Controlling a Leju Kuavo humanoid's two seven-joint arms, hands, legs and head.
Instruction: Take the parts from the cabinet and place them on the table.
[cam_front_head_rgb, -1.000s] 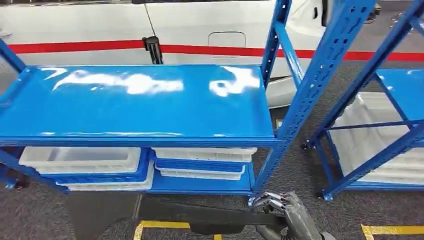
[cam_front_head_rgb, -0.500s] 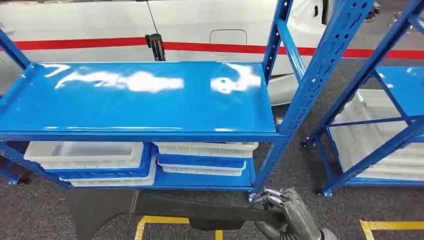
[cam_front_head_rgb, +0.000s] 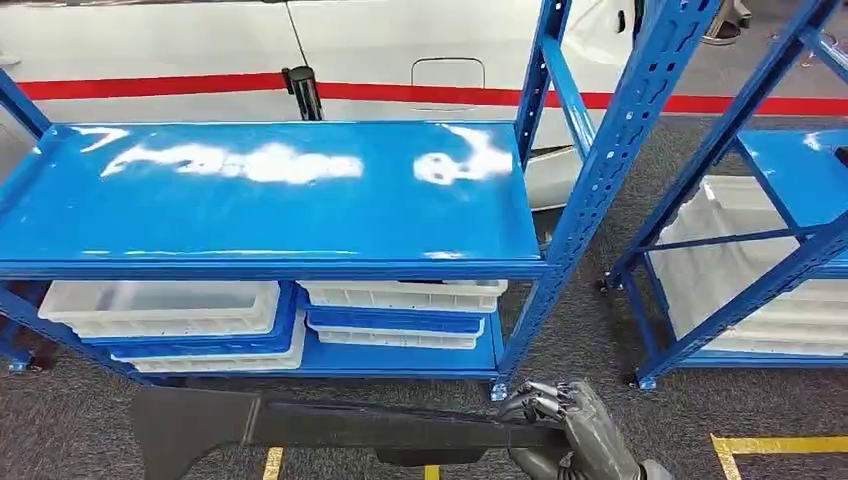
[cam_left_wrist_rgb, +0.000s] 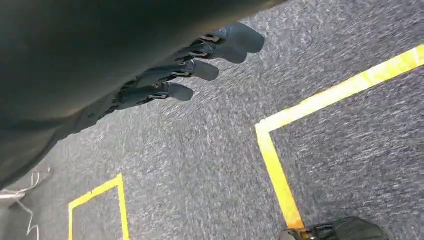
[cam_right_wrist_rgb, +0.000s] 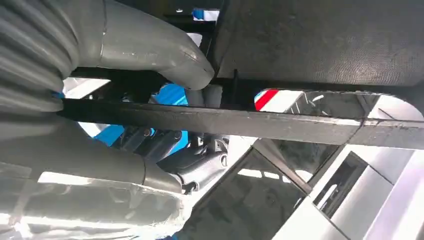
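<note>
carrying a long black part (cam_front_head_rgb: 340, 425) crosswise and low, at six o'clock in the head view, probably so the length stays level and clears the blue cabinet (cam_front_head_rgb: 270, 200) uprights on the way to the desk. gripped at one end by the right hand (cam_front_head_rgb: 565, 420), fingers curled over the top edge and thumb beneath, as the right wrist view confirms with the thumb pressed against the dark bar. left hand (cam_left_wrist_rgb: 200, 60) with fingers above grey carpet (cam_left_wrist_rgb: 200, 165) with yellow floor tape (cam_left_wrist_rgb: 280, 165); cannot tell the thumb, nor whether this hand holds anything. white trays (cam_front_head_rgb: 165, 305) left on the lower shelf near eight o'clock; top shelf bare and glossy. judged mid-transport, part already out, placing not yet done.
</note>
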